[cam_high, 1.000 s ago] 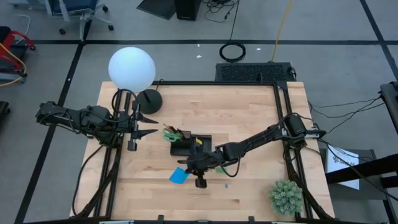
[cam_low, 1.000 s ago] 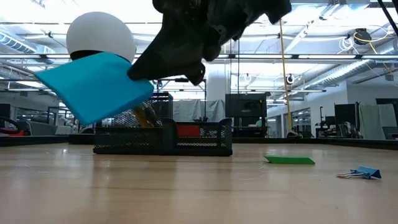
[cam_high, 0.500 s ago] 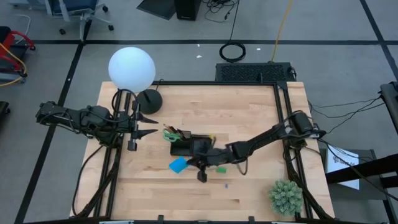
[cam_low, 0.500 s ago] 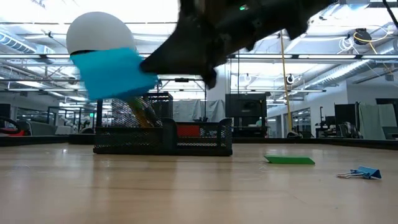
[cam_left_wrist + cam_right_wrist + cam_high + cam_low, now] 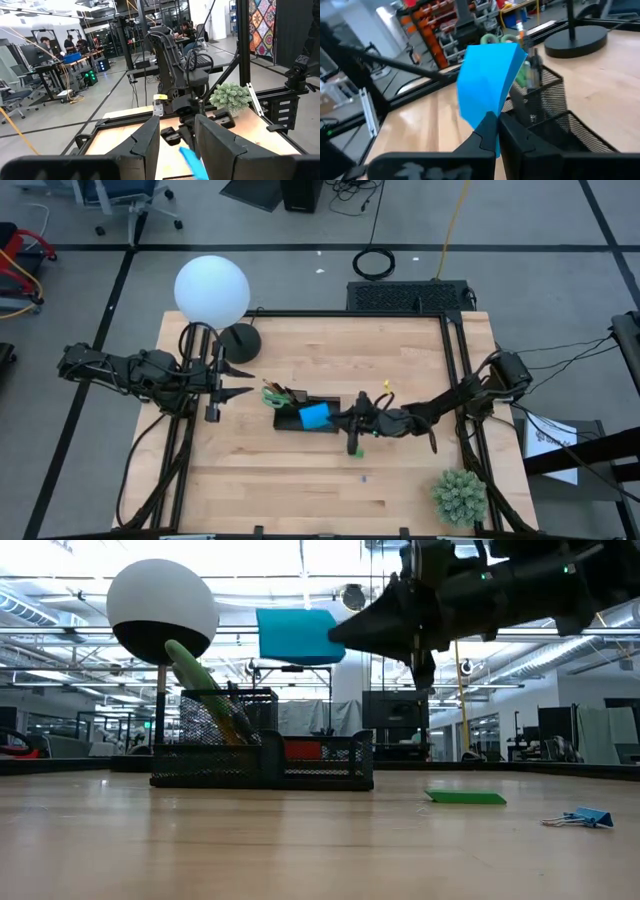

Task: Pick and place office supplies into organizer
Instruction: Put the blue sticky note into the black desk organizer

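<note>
Since a second ago, right gripper (image 5: 333, 418) has carried the blue pad (image 5: 314, 416) from the table's front to above the organizer (image 5: 303, 413), apparently over its low compartment. Fingers are clamped on the pad. Left gripper (image 5: 243, 381) waits by the left edge, parted, empty.

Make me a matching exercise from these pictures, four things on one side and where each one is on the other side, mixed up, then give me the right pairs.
Things:
1. blue sticky-note pad
2. green eraser
3. scissors
4. left gripper

Places:
A. standing in the organizer's tall compartment
B. lying flat on the table
C. pinched in the right gripper above the organizer
D. hovering near the lamp base, holding nothing

Pairs: 1-C, 2-B, 3-A, 4-D
</note>
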